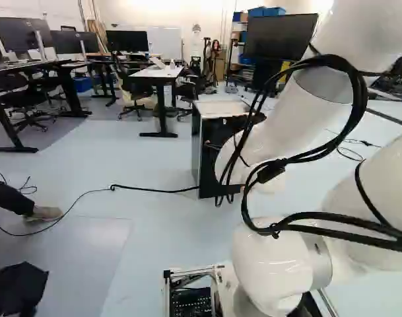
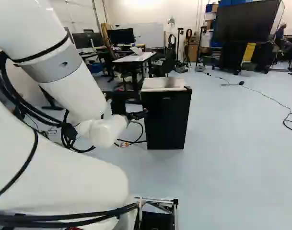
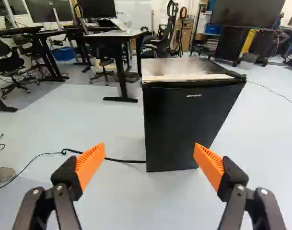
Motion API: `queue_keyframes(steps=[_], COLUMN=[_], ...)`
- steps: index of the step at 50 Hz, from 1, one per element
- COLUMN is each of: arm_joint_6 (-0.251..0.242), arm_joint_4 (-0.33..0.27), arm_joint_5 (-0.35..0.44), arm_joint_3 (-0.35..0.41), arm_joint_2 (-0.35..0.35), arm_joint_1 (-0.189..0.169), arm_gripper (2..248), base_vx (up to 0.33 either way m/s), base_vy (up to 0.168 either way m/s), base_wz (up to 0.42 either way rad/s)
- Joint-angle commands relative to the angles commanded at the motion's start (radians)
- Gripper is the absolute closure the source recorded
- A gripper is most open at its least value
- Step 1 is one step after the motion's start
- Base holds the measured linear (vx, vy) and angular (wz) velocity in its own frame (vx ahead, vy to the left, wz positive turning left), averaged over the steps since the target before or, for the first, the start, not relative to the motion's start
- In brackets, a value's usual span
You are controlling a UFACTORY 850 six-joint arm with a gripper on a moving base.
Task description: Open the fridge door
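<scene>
- The fridge (image 3: pixel 181 124) stands upright on the pale floor (image 3: pixel 122 201), ahead of the arm; in the left base view the arm partly covers it.
- Its door (image 3: pixel 177 112) is closed, a flat, dark, almost black panel facing the arm, with small light lettering just under its upper edge.
- The fridge top (image 3: pixel 177 68) is light and shiny, metallic in look with tan patches, and a thin dark band runs beneath its front edge.
- A small black cap (image 3: pixel 235 75) sits at the front corner of the top, toward the right of the right base view.
- The side panel (image 1: pixel 196 142), seen in the left base view, is greyish.
- A black cable (image 3: pixel 122 160) lies along the floor and reaches the fridge's lower edge on the left.
- The gripper (image 2: pixel 138 115) is released: in the wrist view its two fingers stand wide apart, orange pads (image 3: pixel 90 164) facing each other, with the fridge ahead of them.
</scene>
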Motion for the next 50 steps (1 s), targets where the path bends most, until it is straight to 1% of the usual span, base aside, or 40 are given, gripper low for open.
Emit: queue_keyframes(steps=[20,37,50], arm_joint_6=[0.000,0.000,0.000], arm_joint_4=[0.000,0.000,0.000], arm_joint_5=[0.000,0.000,0.000], arm_joint_3=[-0.010,-0.061,-0.108], arm_joint_2=[-0.012,-0.071,-0.123], arm_joint_1=[0.000,0.011,0.032], arm_gripper=[3,3,3], base_vx=[0.000,0.000,0.000], base_vy=[0.000,0.000,0.000], base_wz=[0.000,0.000,0.000])
